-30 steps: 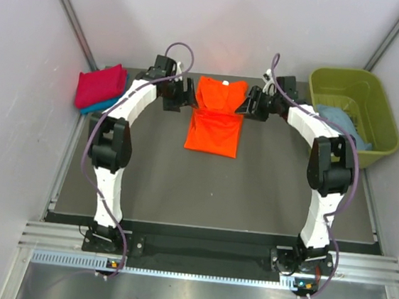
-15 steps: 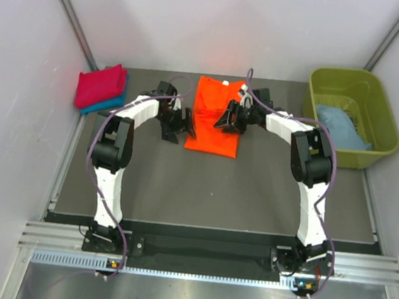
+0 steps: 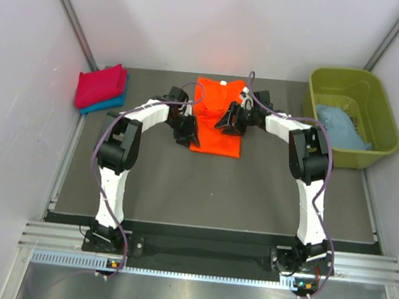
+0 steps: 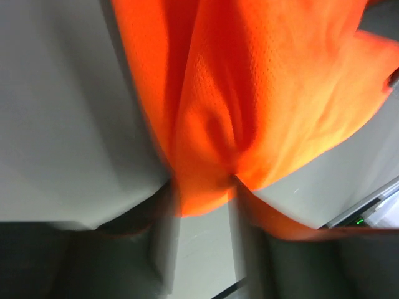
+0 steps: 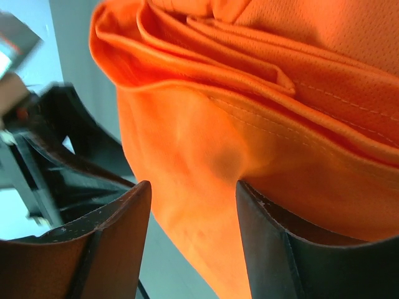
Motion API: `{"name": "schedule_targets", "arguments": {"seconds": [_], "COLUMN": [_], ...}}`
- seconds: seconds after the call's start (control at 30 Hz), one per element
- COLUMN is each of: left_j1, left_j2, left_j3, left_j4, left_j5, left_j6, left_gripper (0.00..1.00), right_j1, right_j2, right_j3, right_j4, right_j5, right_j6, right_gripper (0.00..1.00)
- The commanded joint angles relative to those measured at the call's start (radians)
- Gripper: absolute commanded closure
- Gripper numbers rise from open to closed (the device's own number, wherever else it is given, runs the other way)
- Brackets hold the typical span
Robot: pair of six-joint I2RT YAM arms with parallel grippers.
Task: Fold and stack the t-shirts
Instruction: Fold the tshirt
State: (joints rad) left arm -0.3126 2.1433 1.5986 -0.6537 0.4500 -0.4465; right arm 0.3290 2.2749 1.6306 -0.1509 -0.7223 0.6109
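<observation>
The orange t-shirt (image 3: pixel 215 126) sits at the far middle of the table (image 3: pixel 216 194), partly doubled over on itself, with the left gripper (image 3: pixel 187 131) at its left edge and the right gripper (image 3: pixel 229 118) at its right edge. Neither gripper is clamped on the orange cloth yet: the left wrist view shows a bunched fold between two blurred fingers (image 4: pixel 163 232), and the right wrist view shows a thick roll of layers between two dark fingers (image 5: pixel 115 240). The tabletop is dark grey and matte, closed in by pale walls (image 3: pixel 234 24) at the back and both sides, with an aluminium rail (image 3: pixel 210 253) along the near edge beside the arm bases. In the far left corner a folded crimson-pink t-shirt (image 3: pixel 100 85) rests on a teal-blue t-shirt (image 3: pixel 108 104), well apart from the orange one. At the far right an olive-green tub (image 3: pixel 386 123) holds a crumpled light blue garment (image 3: pixel 339 125). Only the overhead view shows the stack and the tub; only the wrist views show the orange fabric's fine mesh weave, and the right one a stitched hem (image 5: pixel 299 134)
</observation>
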Motion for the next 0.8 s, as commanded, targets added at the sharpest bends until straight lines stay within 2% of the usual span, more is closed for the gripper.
{"name": "schedule_targets", "arguments": {"seconds": [0.0, 0.07, 0.1, 0.13, 0.17, 0.33, 0.43, 0.6, 0.77], "left_j1": [-0.025, -0.031, -0.031, -0.033, -0.033, -0.033, -0.033, -0.033, -0.033], "left_j2": [0.006, 0.006, 0.003, -0.002, -0.006, -0.065, -0.103, -0.148, -0.163], "left_j3": [-0.031, -0.038, -0.037, -0.032, -0.029, -0.032, -0.054, -0.095, -0.095], "left_j4": [0.02, 0.026, 0.028, 0.022, 0.019, 0.011, 0.012, 0.022, 0.023], "left_j5": [0.029, 0.029, 0.027, 0.018, 0.001, -0.004, 0.007, 0.033, 0.039], "left_j6": [-0.004, -0.012, -0.014, -0.018, -0.02, -0.008, -0.003, -0.004, -0.006], "left_gripper": [0.64, 0.75, 0.85, 0.98, 1.0, 1.0, 1.0, 1.0, 1.0], "right_j1": [-0.015, -0.018, -0.019, -0.019, -0.021, -0.044, -0.093, -0.143, -0.146], "right_j2": [-0.046, -0.049, -0.051, -0.058, -0.064, -0.182, -0.291, -0.37, -0.414], "right_j3": [0.005, 0.009, 0.014, 0.015, 0.015, 0.002, -0.086, -0.187, -0.366], "right_j4": [0.065, 0.065, 0.063, 0.062, 0.062, -0.038, -0.096, -0.245, -0.225], "right_j5": [-0.014, -0.012, -0.014, -0.014, -0.014, -0.031, -0.032, -0.017, -0.048], "right_j6": [0.01, 0.009, 0.009, 0.009, 0.009, -0.059, -0.08, -0.174, -0.119], "right_gripper": [0.43, 0.43, 0.43, 0.43, 0.43, 0.45, 0.45, 0.44, 0.43]}}
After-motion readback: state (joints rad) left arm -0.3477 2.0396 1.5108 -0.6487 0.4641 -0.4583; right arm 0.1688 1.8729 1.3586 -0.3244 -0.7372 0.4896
